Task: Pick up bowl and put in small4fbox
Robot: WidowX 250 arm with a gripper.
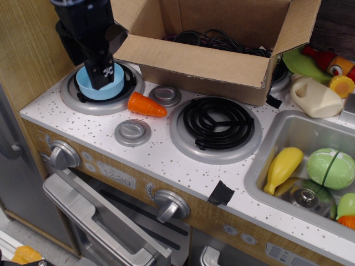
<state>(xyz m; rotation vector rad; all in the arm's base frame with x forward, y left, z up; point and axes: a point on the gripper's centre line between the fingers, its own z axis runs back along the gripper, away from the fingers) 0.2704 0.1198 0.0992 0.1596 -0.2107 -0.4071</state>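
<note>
orange carrot (146, 105) lies beside bowl (91, 86) under gripper (103, 76).

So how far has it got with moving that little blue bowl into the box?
Early days. Done: the end effector is down over the bowl. In hand: taking hold, though whether it grips is hidden. Left: lifting the bowl off the back-left burner and putting it in the cardboard box.

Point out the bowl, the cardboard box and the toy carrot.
bowl (117, 84): main camera view, right side of its rim.
cardboard box (211, 64): main camera view, front wall.
toy carrot (145, 105): main camera view, middle of its orange body.
</note>
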